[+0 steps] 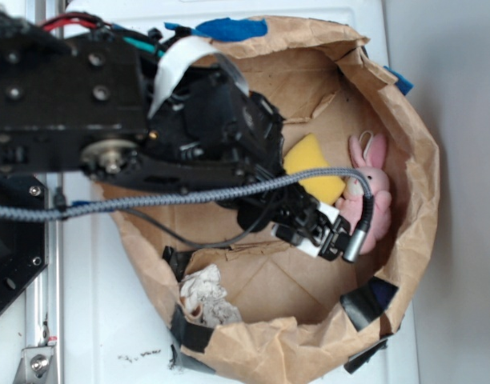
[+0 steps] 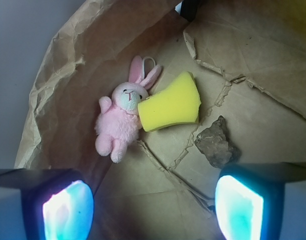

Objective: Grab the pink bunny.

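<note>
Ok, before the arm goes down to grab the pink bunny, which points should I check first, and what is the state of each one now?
1. Hand open: ok, both fingers stand wide apart in the wrist view.
2. Hand empty: ok, nothing sits between the fingers.
3. Pink bunny in sight: ok, it lies on the floor of the paper bag, near the wall.
4. Bunny free of neighbours: not ok, the yellow sponge touches its face and covers part of it.
5. Hand centred over the bunny: not ok, the bunny sits left of the middle in the wrist view.
6. Brown rock out of the way: ok, it lies apart, beyond the sponge.
</note>
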`<state>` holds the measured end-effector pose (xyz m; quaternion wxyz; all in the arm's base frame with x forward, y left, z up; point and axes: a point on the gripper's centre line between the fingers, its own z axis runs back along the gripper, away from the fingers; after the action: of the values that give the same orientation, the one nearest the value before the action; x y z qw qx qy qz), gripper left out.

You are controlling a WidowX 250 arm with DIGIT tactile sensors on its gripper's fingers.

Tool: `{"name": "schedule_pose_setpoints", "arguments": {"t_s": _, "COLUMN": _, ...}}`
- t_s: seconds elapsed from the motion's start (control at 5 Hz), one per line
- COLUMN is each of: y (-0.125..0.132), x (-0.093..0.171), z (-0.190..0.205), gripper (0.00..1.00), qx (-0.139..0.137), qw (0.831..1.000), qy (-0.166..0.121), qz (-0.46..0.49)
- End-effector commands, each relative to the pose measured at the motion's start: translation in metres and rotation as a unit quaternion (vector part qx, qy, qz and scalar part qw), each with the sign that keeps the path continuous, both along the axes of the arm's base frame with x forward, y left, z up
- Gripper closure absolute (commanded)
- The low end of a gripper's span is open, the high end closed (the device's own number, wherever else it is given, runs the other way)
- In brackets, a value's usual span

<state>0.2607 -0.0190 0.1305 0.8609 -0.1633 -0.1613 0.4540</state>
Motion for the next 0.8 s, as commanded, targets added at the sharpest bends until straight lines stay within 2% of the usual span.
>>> {"name": "schedule_pose_setpoints", "arguments": {"t_s": 0.0, "y": -0.005, "x": -0.007, "z": -0.018, "gripper": 0.00, "qx": -0.017, "qw": 1.000, "qy": -0.010, "qz": -0.016}}
{"name": "schedule_pose_setpoints", "arguments": {"t_s": 0.2, "y": 0.000, "x": -0.002, "z": -0.032, "gripper": 0.00, "qx": -0.038, "qw": 0.999, "qy": 0.008, "qz": -0.010}}
{"name": "schedule_pose_setpoints", "arguments": {"t_s": 0.6, "y": 0.020, "x": 0.030, "z": -0.047, "gripper": 0.00, "qx": -0.052, "qw": 0.998, "qy": 0.029, "qz": 0.033}}
